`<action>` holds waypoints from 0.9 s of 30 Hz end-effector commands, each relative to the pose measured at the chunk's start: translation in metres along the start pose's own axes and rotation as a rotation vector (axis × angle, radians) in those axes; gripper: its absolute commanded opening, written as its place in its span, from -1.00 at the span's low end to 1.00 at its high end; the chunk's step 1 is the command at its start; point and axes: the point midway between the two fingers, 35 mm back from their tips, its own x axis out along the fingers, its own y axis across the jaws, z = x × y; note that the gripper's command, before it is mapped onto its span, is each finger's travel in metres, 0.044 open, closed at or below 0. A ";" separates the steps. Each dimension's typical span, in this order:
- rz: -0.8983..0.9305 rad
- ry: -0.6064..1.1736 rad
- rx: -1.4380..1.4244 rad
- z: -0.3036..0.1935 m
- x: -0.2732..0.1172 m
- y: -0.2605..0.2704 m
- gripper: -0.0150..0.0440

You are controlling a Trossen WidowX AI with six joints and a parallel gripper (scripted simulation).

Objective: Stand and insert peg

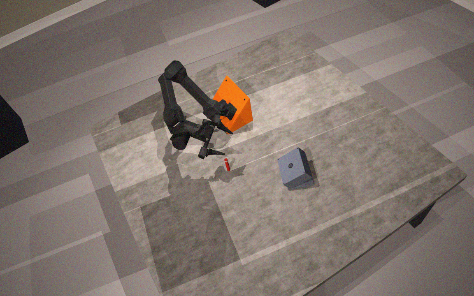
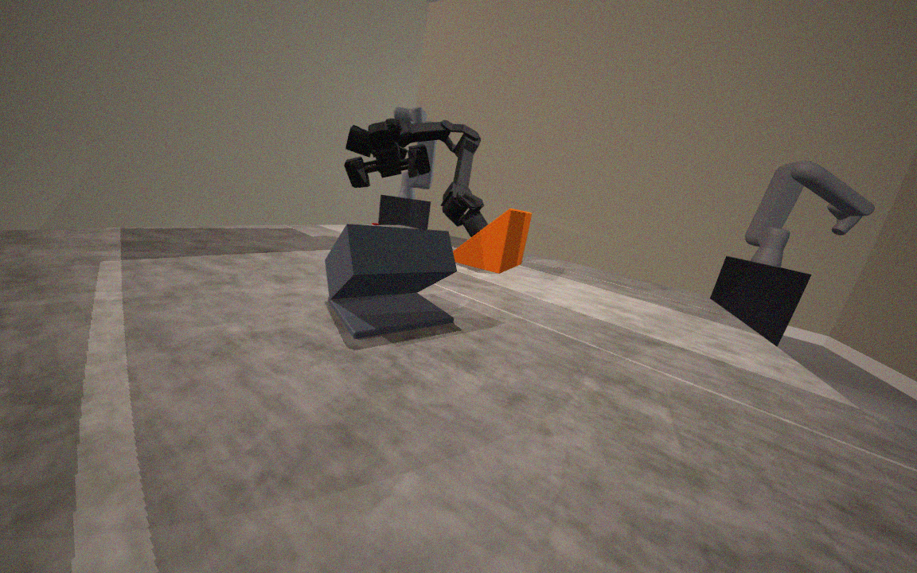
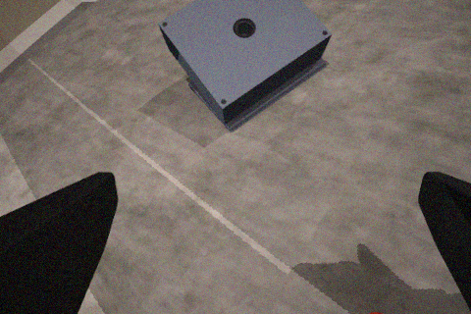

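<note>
Open end effector (image 1: 229, 143) (image 2: 387, 169) (image 3: 270, 187) well apart from the unfilled panel hole (image 1: 290, 165) (image 3: 244, 27)

Black arm (image 1: 192, 88) (image 2: 465, 160), blocky joints (2 tapered, pointed fingers (image 1: 216, 151)).

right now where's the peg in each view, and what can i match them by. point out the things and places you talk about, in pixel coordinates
top: the peg (image 1: 227, 165) (image 2: 375, 224) (image 3: 375, 313) stands near the middle, left of the grey block (image 1: 294, 176) (image 2: 397, 249) (image 3: 240, 61).
exterior: only a red sliver, just over the block's top left edge.
wrist: only a red bit, bottom edge, right of centre.
shared landmark: the grey block.
</note>
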 end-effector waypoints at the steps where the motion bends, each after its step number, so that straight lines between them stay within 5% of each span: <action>1: 0.030 0.117 0.059 -0.009 0.007 0.000 1.00; 27: -0.130 0.910 0.055 -0.039 0.022 -0.011 1.00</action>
